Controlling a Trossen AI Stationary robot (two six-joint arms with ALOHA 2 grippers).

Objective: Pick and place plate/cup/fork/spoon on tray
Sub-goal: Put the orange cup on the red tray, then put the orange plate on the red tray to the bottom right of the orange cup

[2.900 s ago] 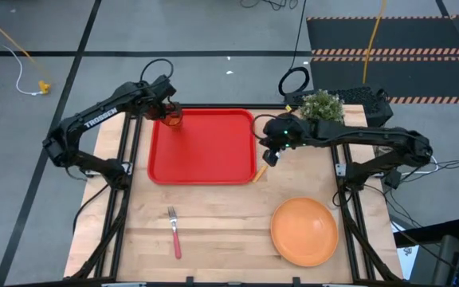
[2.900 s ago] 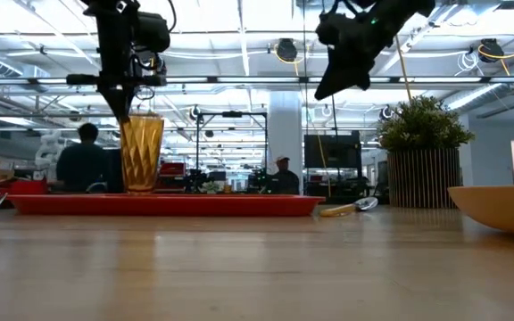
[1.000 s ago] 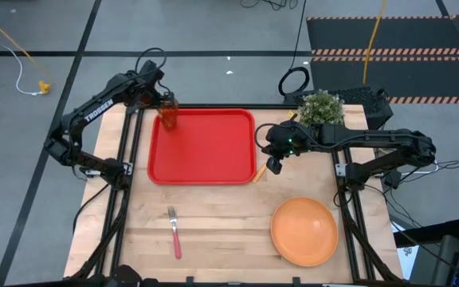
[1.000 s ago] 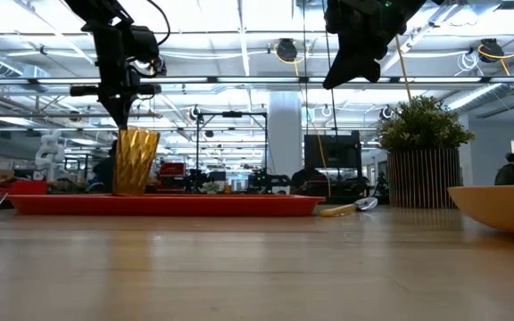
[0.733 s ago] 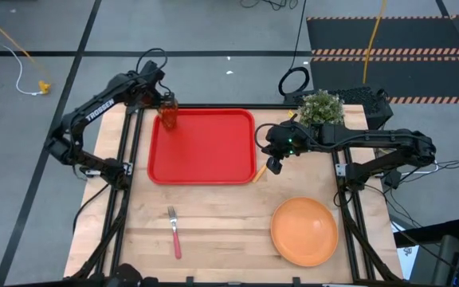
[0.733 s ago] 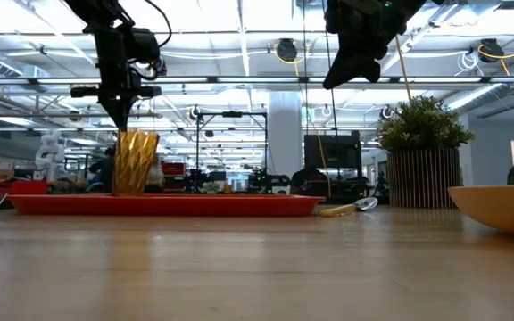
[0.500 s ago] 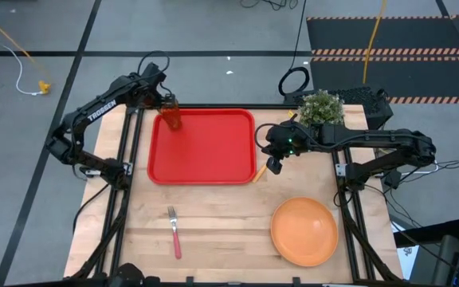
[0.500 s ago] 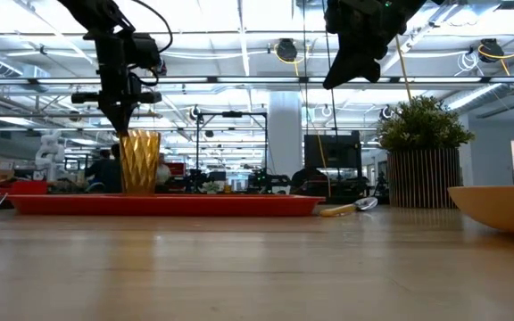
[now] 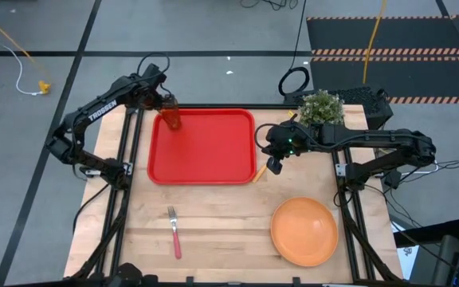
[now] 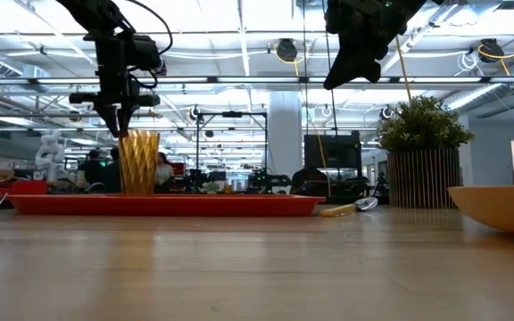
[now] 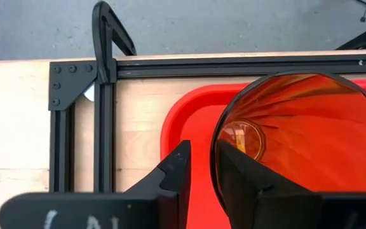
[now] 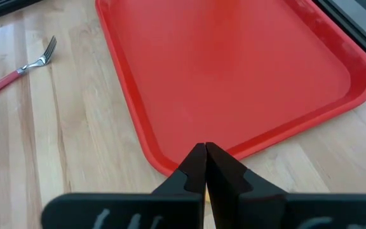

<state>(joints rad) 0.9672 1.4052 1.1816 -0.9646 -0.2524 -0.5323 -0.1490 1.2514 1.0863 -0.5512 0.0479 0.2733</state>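
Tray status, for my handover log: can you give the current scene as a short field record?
tray: on the table, holds only the cup
cup: upright in a far corner of the tray
left gripper: at the cup, one finger inside its rim, one outside
right gripper: shut, empty, raised beside the tray
spoon: on the table against the tray's edge, below the right gripper
fork: on the table, off the tray
plate: on the table, off the tray
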